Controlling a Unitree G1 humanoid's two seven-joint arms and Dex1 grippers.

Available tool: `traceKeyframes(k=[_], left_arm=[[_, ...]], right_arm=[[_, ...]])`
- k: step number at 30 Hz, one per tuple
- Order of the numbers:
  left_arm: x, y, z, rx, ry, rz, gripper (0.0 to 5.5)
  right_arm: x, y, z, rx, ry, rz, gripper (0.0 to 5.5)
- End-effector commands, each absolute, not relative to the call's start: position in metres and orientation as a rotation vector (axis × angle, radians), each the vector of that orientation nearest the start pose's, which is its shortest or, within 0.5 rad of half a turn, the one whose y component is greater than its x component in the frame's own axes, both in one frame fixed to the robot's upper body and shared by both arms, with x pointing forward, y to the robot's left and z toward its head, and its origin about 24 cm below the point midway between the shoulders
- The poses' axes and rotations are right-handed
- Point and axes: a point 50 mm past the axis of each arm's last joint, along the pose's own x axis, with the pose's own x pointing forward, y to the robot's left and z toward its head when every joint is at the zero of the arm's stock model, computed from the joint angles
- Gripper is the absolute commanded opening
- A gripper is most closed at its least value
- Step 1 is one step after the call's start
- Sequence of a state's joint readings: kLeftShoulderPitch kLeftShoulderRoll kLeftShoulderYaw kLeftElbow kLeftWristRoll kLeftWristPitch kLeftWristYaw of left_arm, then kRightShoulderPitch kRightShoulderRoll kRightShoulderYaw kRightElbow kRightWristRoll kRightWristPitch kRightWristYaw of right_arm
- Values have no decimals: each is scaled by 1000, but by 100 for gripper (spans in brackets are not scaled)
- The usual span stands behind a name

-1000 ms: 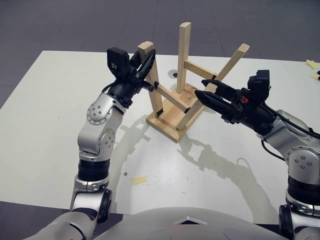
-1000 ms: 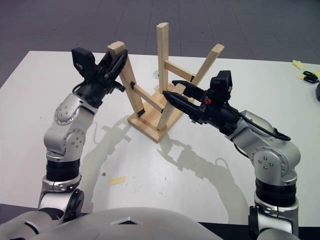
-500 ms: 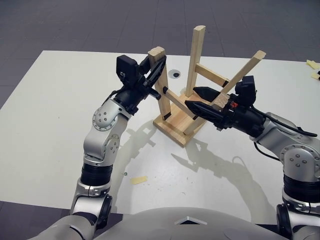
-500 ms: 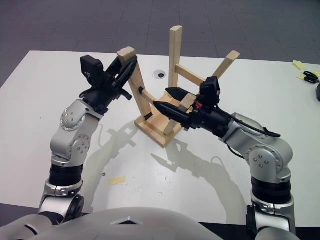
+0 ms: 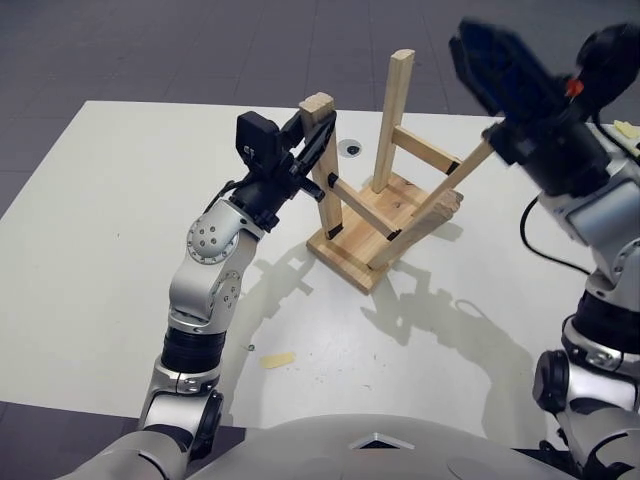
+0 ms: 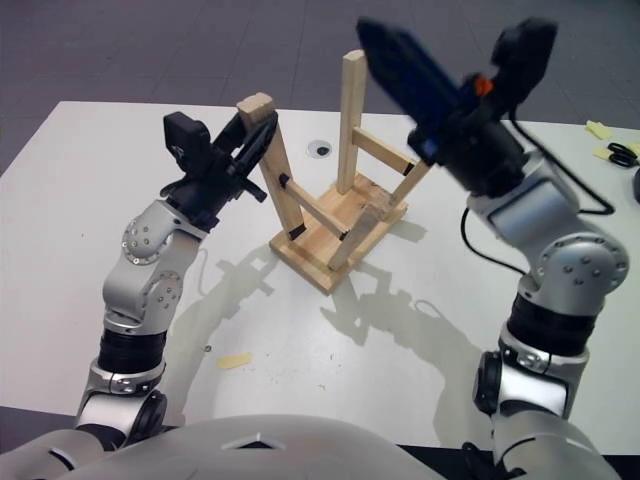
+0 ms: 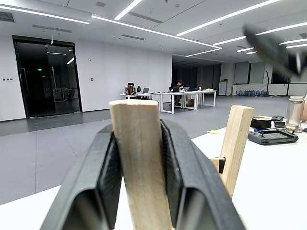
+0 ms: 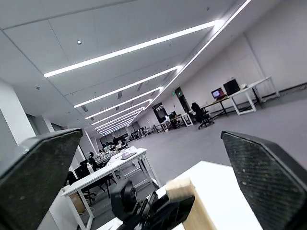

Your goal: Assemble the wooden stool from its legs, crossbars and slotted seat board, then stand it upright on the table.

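The wooden stool (image 5: 385, 205) rests upside down on the white table (image 5: 110, 230), seat board down and legs pointing up, with crossbars joining the legs. My left gripper (image 5: 312, 135) is shut on the top end of the nearest left leg (image 5: 322, 165); the left wrist view has this leg (image 7: 139, 163) clamped between both fingers (image 7: 103, 177). My right gripper (image 5: 495, 65) hangs open high above the stool's right side, nothing between its fingers (image 8: 38, 163). It partly hides the slanted right leg (image 5: 440, 200).
A scrap of yellow tape (image 5: 277, 359) lies near the table's front. A round hole (image 5: 349, 148) sits behind the stool. More tape bits (image 5: 625, 128) and scissors (image 6: 622, 152) lie at the far right edge. Bare table surrounds the stool.
My right gripper has risen from beside the stool's crossbars to well above the stool, still open. The left gripper has kept its hold on the leg.
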State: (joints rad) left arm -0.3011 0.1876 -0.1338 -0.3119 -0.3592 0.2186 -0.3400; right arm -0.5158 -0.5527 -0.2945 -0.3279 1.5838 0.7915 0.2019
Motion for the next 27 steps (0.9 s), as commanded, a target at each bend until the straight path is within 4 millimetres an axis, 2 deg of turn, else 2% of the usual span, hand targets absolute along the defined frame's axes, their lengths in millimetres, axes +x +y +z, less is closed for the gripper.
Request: traceKeyframes(k=[1, 6, 13, 20, 27], left_arm=[[274, 100, 150, 28, -258, -684, 104], [277, 102, 158, -22, -292, -639, 104], [281, 110, 185, -206, -342, -584, 103], [281, 119, 188, -231, -330, -570, 103], [282, 115, 187, -240, -331, -565, 103]], right_arm=[[264, -168, 252, 528, -116, 981, 540], [263, -163, 233, 490, -71, 978, 540], [260, -161, 219, 488, -44, 968, 540], [257, -160, 212, 488, -30, 967, 540], [255, -159, 206, 487, -13, 972, 540]])
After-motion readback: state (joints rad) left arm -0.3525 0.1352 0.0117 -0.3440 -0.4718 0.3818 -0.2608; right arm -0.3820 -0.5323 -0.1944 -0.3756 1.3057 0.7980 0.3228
